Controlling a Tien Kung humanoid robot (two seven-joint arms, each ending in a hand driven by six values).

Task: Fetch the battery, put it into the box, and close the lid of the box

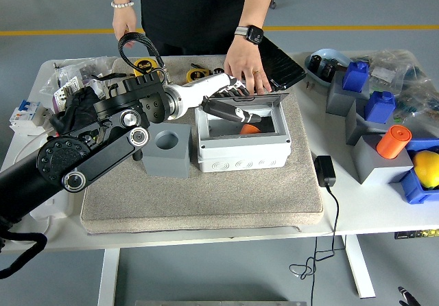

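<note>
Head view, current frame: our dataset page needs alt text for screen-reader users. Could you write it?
The robot's left hand reaches over a grey box with its clear lid open and an orange battery inside, on a beige mat. A person's hand rests behind the box; a grey block stands to its left.

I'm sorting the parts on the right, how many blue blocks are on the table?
2 in view: one blue block on a gray stand and a second just right of it. Clutter may hide more.
</note>
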